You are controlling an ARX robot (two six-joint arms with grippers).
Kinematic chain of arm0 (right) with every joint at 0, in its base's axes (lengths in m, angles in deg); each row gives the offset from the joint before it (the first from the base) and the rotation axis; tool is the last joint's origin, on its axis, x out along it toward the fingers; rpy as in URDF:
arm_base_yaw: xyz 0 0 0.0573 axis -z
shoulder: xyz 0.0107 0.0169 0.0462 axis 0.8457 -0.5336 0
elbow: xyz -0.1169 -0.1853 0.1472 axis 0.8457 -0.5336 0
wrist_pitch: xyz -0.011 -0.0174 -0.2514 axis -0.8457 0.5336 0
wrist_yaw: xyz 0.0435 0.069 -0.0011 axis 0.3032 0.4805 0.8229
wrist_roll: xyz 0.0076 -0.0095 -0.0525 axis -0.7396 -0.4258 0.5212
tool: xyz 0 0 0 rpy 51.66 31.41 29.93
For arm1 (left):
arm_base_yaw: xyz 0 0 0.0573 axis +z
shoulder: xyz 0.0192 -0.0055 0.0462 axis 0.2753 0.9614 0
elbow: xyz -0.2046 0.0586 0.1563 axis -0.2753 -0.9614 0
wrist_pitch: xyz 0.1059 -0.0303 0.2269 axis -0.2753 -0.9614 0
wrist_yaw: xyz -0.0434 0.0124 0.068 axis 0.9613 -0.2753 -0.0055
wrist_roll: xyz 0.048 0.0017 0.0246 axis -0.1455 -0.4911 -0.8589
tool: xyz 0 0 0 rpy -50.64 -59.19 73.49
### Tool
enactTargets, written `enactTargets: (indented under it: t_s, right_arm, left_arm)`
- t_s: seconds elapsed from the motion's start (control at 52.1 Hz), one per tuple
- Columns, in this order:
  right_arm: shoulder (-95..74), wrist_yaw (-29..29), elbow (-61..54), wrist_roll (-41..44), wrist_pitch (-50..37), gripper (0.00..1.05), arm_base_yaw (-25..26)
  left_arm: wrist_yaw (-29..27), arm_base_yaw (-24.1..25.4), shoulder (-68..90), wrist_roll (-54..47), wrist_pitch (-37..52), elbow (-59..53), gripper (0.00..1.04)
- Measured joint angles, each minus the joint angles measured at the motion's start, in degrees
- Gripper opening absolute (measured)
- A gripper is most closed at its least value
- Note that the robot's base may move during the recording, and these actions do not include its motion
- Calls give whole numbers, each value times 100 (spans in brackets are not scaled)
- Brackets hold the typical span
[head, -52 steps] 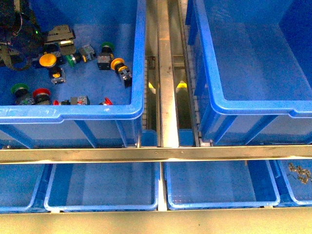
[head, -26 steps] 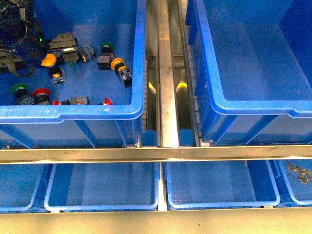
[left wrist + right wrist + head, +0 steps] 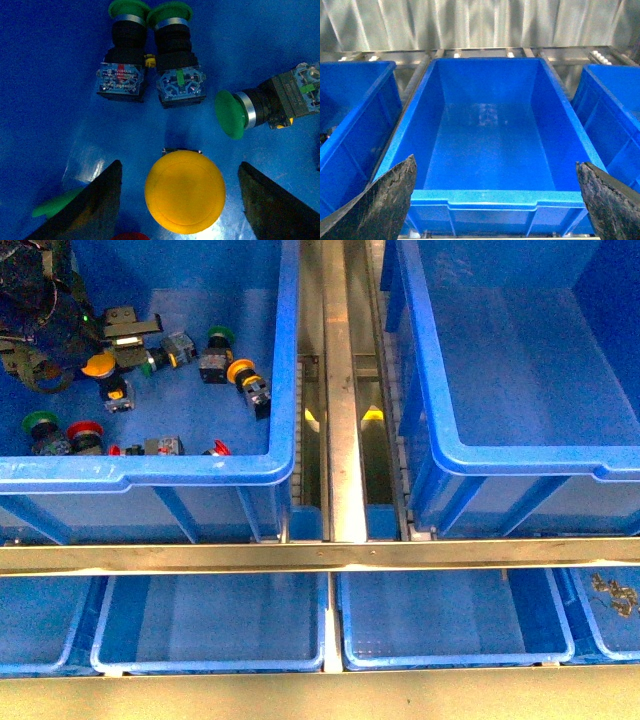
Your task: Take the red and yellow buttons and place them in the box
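My left gripper (image 3: 180,200) is open and hangs over a yellow button (image 3: 185,192); the cap lies between the two dark fingers (image 3: 95,205), apart from both. A red cap (image 3: 131,236) shows at the picture's edge. In the front view the left gripper (image 3: 130,335) is at the far left of the left blue bin (image 3: 200,468), beside that yellow button (image 3: 98,364). A second yellow button (image 3: 240,370) and a red button (image 3: 85,430) lie in the same bin. My right gripper (image 3: 495,200) is open and empty, facing an empty blue box (image 3: 480,197).
Green buttons (image 3: 232,114) lie close round the yellow one, and more (image 3: 40,422) are in the bin. The large right bin (image 3: 520,455) holds nothing. A metal rail (image 3: 340,390) runs between the bins. Smaller blue trays (image 3: 210,625) stand below.
The left gripper has shifted slightly over the yellow button at the bin's far left. The buttons have not moved.
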Motion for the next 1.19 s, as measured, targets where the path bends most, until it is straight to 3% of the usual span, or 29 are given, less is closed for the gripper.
enactTargets:
  t_s: [0.134, 0.23, 0.71, 1.191]
  right_arm:
    - [0, 0, 2, 0, 0, 97, 0]
    - [0, 0, 0, 0, 0, 97, 0]
    - [0, 0, 0, 0, 0, 97, 0]
    - [0, 0, 0, 0, 0, 97, 0]
  left_arm:
    - [-20, -2, 15, -7, -20, 52, 39]
    - [-39, -2, 15, -9, -20, 57, 34]
    - [-140, -39, -4, -83, 192, -52, 33]
    - [28, -164, -1628, -92, 684, -1541, 33]
